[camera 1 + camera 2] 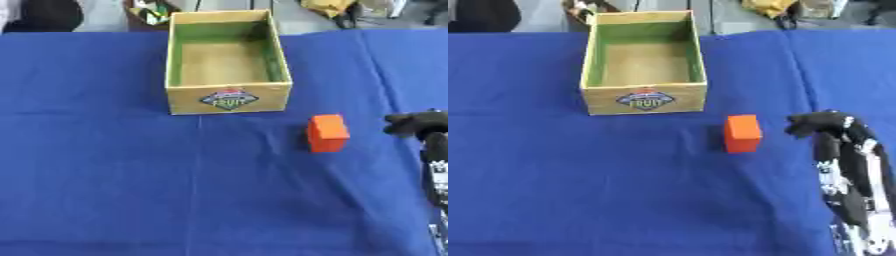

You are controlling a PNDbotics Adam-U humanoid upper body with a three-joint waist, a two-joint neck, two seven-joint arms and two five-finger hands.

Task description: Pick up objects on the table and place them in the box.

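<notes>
An orange block (743,132) stands upright on the blue cloth, a little right of centre. Behind it and to the left sits an open wooden box (227,97) with a green-tinted inside and a fruit label on its front wall; nothing shows inside it. My right hand (820,123) comes up from the lower right on a black and silver arm. It hovers just right of the block, apart from it, its black fingers curled forward and holding nothing. My left hand shows in neither view.
A blue cloth (105,165) covers the whole table, with creases running across it. Beyond the far edge there are dark shapes and a yellow object (767,7) on the floor.
</notes>
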